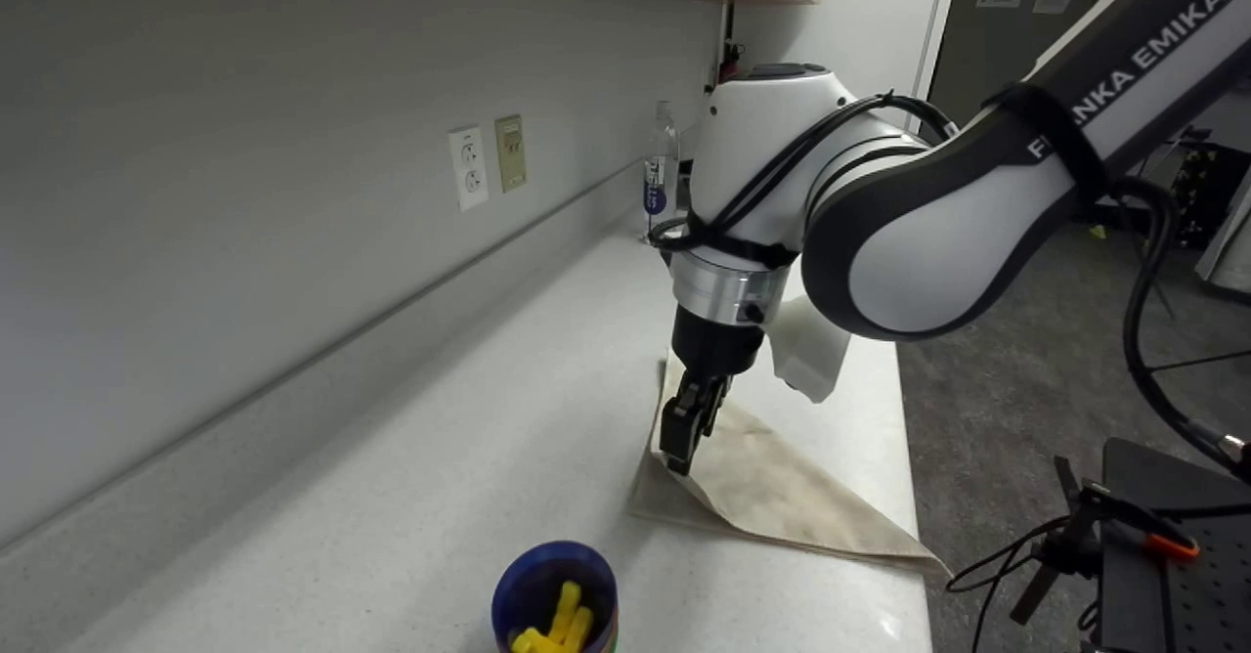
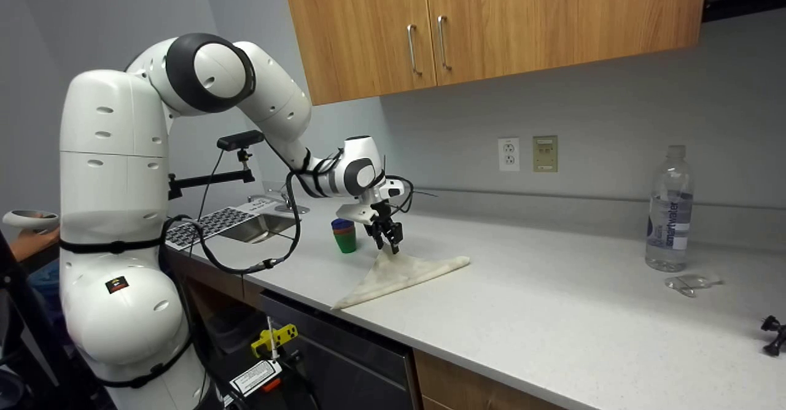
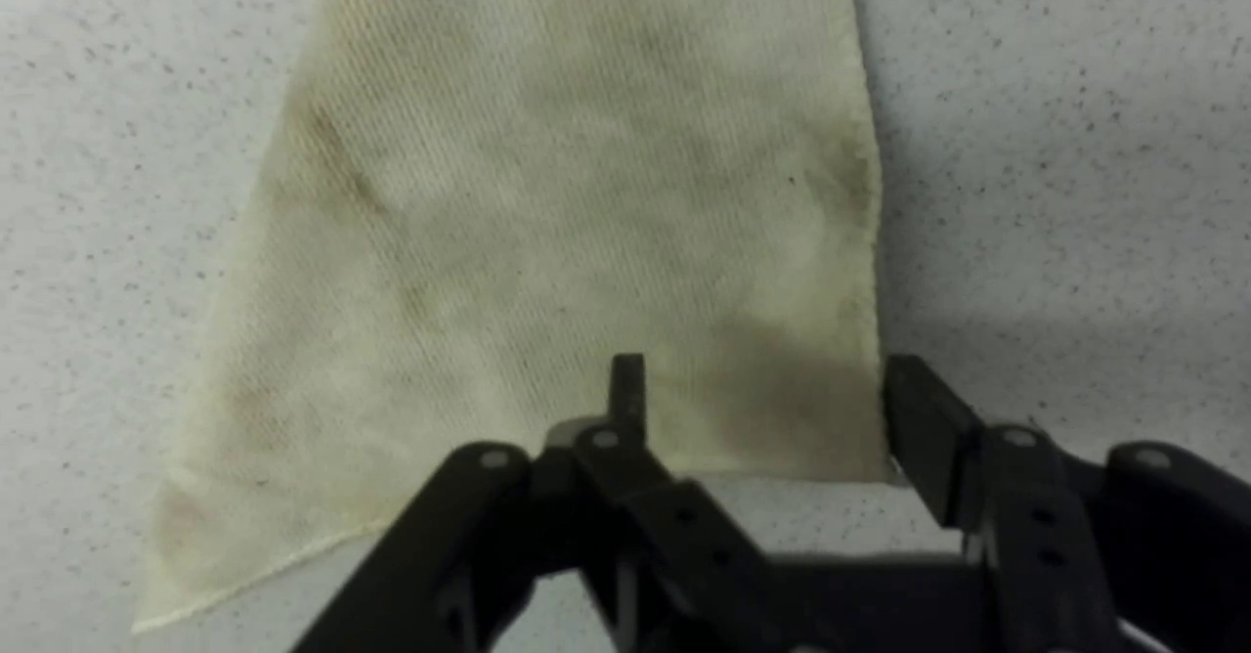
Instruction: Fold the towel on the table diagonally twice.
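The beige towel point(image 1: 782, 487) lies on the white counter, folded into a rough triangle with one layer over another. It also shows in an exterior view point(image 2: 402, 273) and in the wrist view point(image 3: 567, 213). One pointed end reaches the counter's front edge. My gripper point(image 1: 678, 459) points down at the towel's corner nearest the cup, seen also in an exterior view point(image 2: 388, 247). In the wrist view the gripper point(image 3: 765, 370) has its fingers apart, with the towel corner between them. The right finger is right at the towel's side edge. Whether the fingertips touch the cloth cannot be told.
A stacked cup point(image 1: 554, 585) with yellow pieces stands near the towel, also in an exterior view point(image 2: 344, 236). A water bottle point(image 2: 669, 213) stands farther along the counter, beside a small clear object point(image 2: 691, 284). A wall backs the counter; a cabinet point(image 2: 491, 23) hangs above.
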You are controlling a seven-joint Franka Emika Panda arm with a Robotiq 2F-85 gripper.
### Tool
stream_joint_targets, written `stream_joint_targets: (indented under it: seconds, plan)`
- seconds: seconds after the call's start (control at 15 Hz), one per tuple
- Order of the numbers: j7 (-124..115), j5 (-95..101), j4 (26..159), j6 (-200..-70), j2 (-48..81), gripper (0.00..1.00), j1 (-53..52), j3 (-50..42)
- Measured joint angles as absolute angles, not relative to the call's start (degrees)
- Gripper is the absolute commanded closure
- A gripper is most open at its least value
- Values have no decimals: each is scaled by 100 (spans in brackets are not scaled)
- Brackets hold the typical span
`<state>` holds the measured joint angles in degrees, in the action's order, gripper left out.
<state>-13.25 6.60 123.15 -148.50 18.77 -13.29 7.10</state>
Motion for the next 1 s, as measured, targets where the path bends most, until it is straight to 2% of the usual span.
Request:
stream_joint_targets:
  seconds: [0.07,0.13,1.0]
  plan:
    - [-1333,660,12362,-14837,1818,1,-1329,673]
    - [-1344,660,12425,-14802,1744,0,-1328,632]
    - [-2395,937,14215,-14416,581,0,-1337,672]
